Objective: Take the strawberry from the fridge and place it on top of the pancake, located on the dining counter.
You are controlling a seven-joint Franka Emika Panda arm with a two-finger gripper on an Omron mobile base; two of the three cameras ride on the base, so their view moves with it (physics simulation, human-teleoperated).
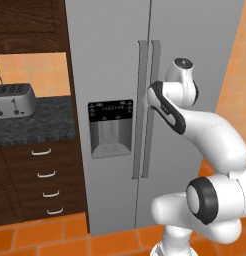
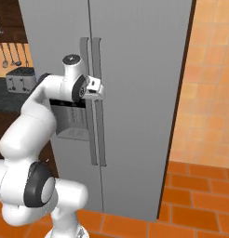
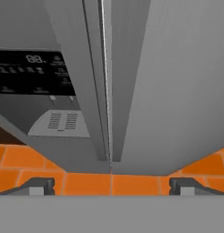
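The hand (image 3: 111, 186) is held released, its two fingertips (image 3: 37, 185) spread wide with nothing between them, just in front of the closed fridge (image 1: 115, 60). The two long vertical handles (image 3: 101, 91) are seen straight ahead of the hand, between its fingertips. The black dispenser panel (image 3: 29, 73) is set to the hand's left

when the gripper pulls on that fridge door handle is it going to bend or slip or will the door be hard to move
The handle looks like a long rigid bar, so it probably won't flex. Its smooth grey finish could let the open gripper slide along it. The fridge door is tall and wide, so it likely swings heavily rather than easily.
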